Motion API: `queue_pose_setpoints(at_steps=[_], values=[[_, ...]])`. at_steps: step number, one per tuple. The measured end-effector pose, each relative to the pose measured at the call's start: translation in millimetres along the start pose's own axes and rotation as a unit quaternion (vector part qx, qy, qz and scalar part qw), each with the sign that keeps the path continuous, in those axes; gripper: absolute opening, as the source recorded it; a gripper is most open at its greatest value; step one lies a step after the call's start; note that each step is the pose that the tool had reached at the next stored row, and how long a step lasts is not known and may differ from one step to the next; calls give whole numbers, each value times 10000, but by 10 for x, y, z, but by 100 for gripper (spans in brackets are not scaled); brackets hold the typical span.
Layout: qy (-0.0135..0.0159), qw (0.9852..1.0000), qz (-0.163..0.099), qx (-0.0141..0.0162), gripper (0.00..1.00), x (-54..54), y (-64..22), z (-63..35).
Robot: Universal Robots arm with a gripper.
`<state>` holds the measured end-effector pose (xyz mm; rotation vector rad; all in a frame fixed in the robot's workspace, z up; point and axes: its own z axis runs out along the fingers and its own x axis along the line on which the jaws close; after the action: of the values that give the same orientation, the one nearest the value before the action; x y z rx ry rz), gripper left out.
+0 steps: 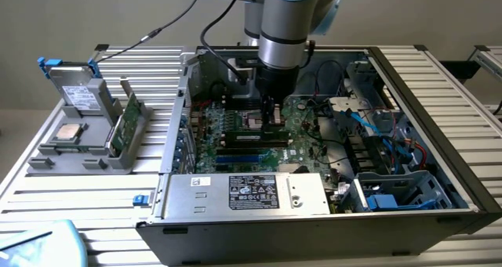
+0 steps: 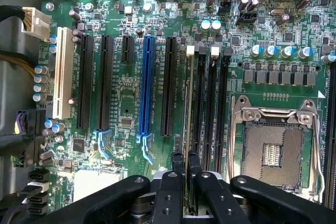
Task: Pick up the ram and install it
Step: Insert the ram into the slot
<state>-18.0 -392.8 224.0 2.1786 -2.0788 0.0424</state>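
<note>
The ram [image 1: 253,137] is a long dark stick with a pale label, standing on edge across the green motherboard [image 1: 302,123] inside the open computer case. In the wrist view the ram [image 2: 187,103] appears edge-on as a thin strip lined up with the first of the black memory slots [image 2: 210,103]. My gripper [image 1: 273,121] reaches straight down into the case over one end of the stick. Its two black fingers [image 2: 177,163] stand close together on either side of the ram's edge, so the gripper [image 2: 186,163] is shut on it.
An open processor socket [image 2: 273,150] lies beside the memory slots, and a blue expansion slot [image 2: 146,87] on the other side. A power supply [image 1: 251,193] and cables [image 1: 377,132] crowd the case. At the exterior view's left, a grey holder [image 1: 47,161] carries a hard drive [image 1: 79,93], a silver processor [image 1: 69,132] and a green card [image 1: 126,126].
</note>
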Motion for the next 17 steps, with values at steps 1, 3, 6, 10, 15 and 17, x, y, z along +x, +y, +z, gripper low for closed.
queue_pose_setpoints(at_steps=[1, 3, 6, 10, 15, 17], values=[[2, 10000, 0, 0, 15, 0, 1, 0], [7, 10000, 0, 0, 15, -3, 4, 0], [27, 10000, 2, -1, 15, -9, 8, 2], [62, 10000, 4, -4, 15, -22, 11, 6], [96, 10000, 7, -3, 15, -40, 12, 14], [108, 9999, 8, -2, 15, -45, 14, 17]])
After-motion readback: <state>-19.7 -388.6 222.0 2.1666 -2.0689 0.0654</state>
